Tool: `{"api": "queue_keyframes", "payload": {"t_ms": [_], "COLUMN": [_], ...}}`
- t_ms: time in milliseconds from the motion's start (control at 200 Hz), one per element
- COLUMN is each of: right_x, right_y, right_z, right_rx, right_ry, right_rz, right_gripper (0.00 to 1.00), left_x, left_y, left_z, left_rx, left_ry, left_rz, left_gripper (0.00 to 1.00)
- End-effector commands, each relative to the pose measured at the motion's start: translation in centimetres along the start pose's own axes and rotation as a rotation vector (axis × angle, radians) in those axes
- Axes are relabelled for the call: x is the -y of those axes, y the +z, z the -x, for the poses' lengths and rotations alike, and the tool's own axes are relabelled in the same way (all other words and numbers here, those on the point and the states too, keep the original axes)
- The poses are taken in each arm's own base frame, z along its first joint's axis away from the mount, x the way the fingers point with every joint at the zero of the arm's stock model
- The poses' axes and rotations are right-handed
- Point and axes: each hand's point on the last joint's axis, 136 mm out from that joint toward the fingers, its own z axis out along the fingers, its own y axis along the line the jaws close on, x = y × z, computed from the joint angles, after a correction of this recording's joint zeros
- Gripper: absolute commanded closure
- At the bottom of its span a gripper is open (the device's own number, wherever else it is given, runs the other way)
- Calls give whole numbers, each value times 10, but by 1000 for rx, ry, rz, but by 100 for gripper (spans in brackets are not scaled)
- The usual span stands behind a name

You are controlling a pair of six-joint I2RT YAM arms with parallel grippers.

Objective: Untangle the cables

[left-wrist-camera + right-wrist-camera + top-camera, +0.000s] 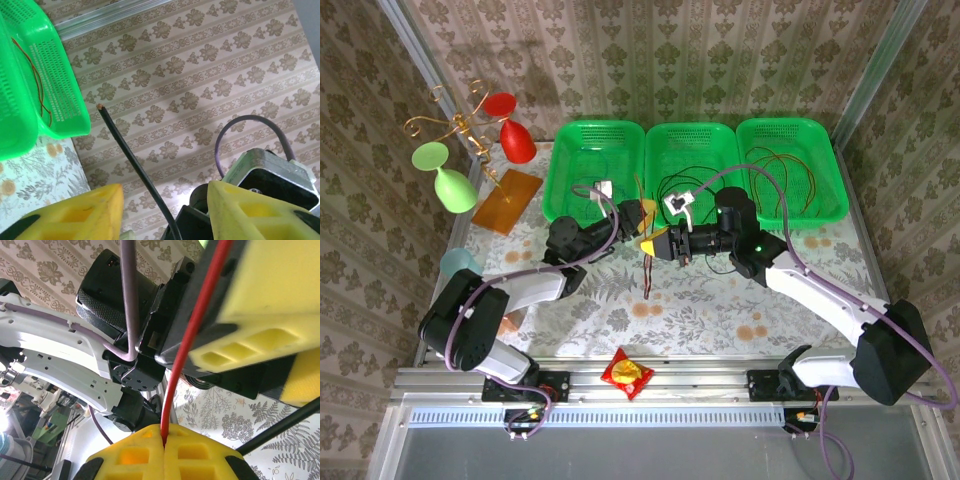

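Spreading under everything, the patterned table (720, 300) carries 3 green tubs along its 12 o'clock edge: the left basket (570, 140), the middle basket (692, 135) and the right basket (790, 130). Both arms reach inward and meet at table centre, just at 6 o'clock of the middle basket.

The right gripper (164, 437) has its yellow pads pressed together on the red cable (180, 370), which rises toward 12 o'clock. The left gripper (165, 192) stands with its pads apart. The black cable (127, 150) runs through the gap toward 11 o'clock, its end free.

Dark cables (705, 180) lie looped in the middle basket, and brown-orange cables (790, 180) in the right basket.
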Motion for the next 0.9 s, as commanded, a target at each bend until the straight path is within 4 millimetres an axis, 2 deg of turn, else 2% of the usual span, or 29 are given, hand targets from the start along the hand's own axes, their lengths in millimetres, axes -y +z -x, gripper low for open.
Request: {"api": "queue_keyframes", "payload": {"t_ms": [0,140,320,625,895], "right_x": [-7,-8,-8,-4,5], "right_y": [2,0,-4,-19,-44], "right_z": [2,1,-2,0,12], "right_rx": [4,1,-3,38,129], "right_ry": [-16,-20,-27,-42,-66], "right_rz": [36,30,14,-44,-170], "right_gripper": [100,100,100,100,100], "left_x": [19,17,18,19,35], "left_y": [5,3,0,-13,-28], "left_z": [1,3,7,14,22], "left_rx": [-10,2,22,77,129], "left_ry": [38,40,44,63,124], "left_rz": [-65,-58,-55,-43,-5], "left_gripper": [71,88,100,100,100]}}
